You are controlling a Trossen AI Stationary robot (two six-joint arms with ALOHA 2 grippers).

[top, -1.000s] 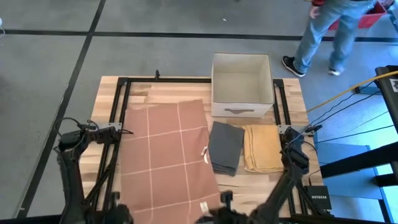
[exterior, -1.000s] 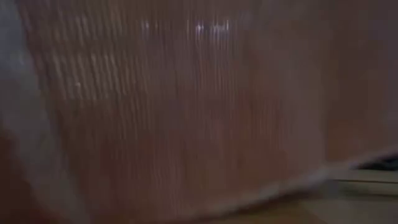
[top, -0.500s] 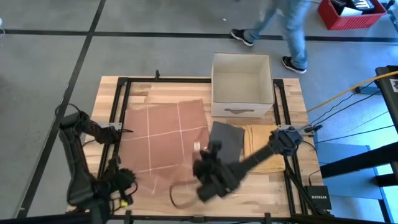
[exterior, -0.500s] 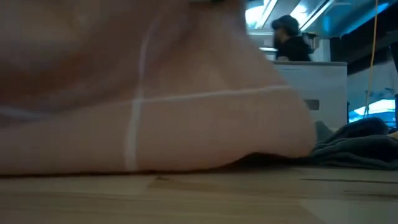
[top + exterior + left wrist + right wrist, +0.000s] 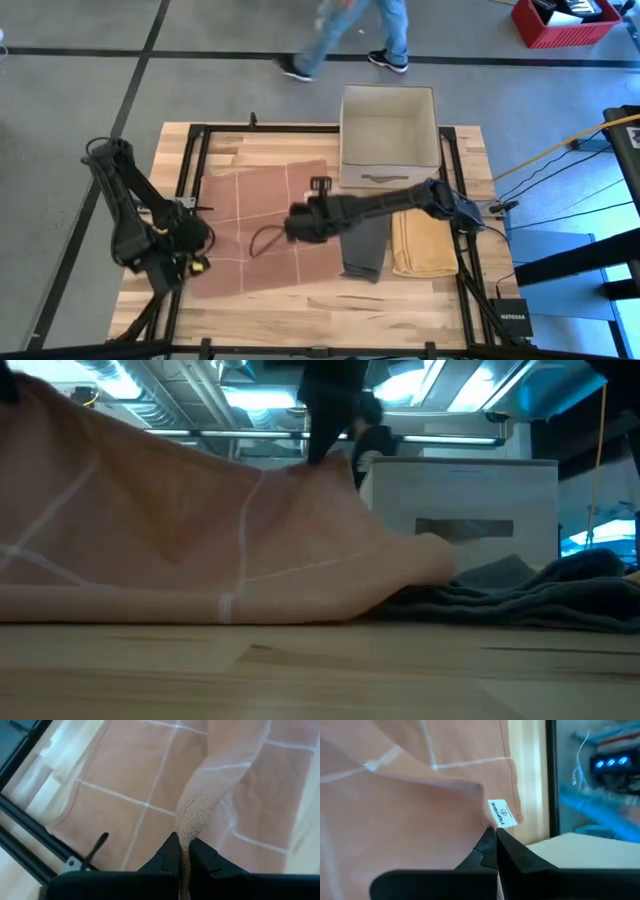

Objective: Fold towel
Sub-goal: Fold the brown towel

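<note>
Towel, terracotta woven cloth with thin white grid lines (image 5: 262,225): lies on the wooden slatted table (image 5: 400,300), its near edge lifted and carried over toward the far edge to make the fold. Left gripper (image 5: 184,851) pinches one corner; right gripper (image 5: 492,837) is closed on the corner by the white label (image 5: 501,814). Folded grey cloth (image 5: 365,240) and beige fabric box (image 5: 390,135) sit aside.

A grey concrete floor (image 5: 80,90) crossed by dark tape lines (image 5: 230,56) surrounds the light wooden bench (image 5: 400,300). Beyond the bench a person in blue jeans (image 5: 345,30) walks; a red plastic crate (image 5: 560,20) sits nearby.
</note>
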